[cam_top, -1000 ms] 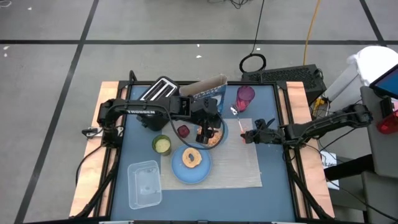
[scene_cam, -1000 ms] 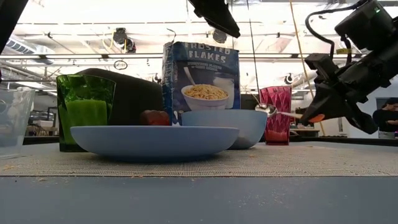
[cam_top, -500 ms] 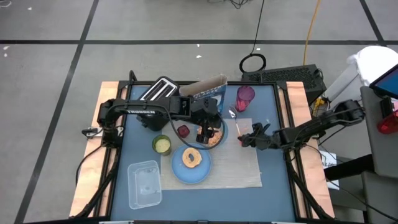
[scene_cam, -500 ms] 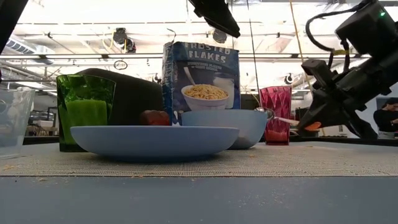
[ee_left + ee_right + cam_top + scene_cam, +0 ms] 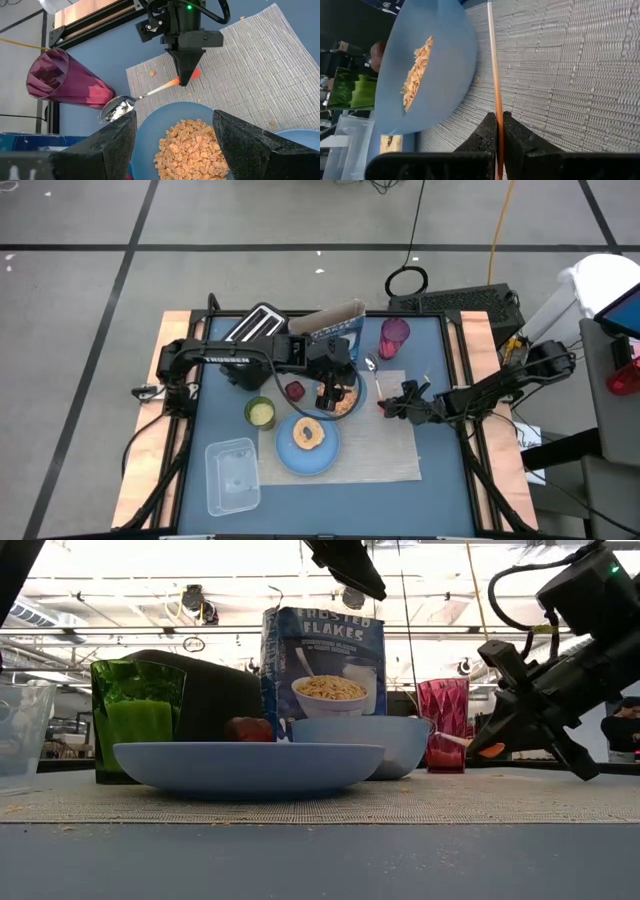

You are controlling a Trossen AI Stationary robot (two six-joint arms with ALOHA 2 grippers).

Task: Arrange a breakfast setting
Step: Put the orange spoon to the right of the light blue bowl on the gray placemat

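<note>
An orange-handled metal spoon (image 5: 150, 92) sticks out of my right gripper (image 5: 386, 406), which is shut on it just right of the blue bowl (image 5: 352, 387) of cereal. The spoon's metal end (image 5: 370, 365) lies between the bowl's rim and the purple cup (image 5: 394, 335). My left gripper (image 5: 175, 150) hangs open above the bowl and holds nothing. The bowl and the light-blue plate (image 5: 290, 455) rest on the beige placemat (image 5: 385, 450). The blue cereal box (image 5: 322, 665) stands behind the bowl, and a dark-red fruit (image 5: 295, 390) lies left of it. My right gripper pinches the spoon's orange handle (image 5: 496, 107) near its free end between its two fingers (image 5: 489, 131). It comes from the table's right, slanting slightly down, and the spoon lies across the fingers, pointing toward the table's far side. The spoon is held almost level, low over the placemat.
A toaster (image 5: 255, 325) stands at the far left. A green cup (image 5: 260, 412) and a clear plastic container (image 5: 232, 475) stand left of the plate. A piece of bread (image 5: 308, 435) lies on the plate. The placemat's near right part is bare.
My right gripper has carried the spoon toward the table's left and near side and has sunk lower over the placemat. The spoon's metal end has come closer to the blue bowl.
</note>
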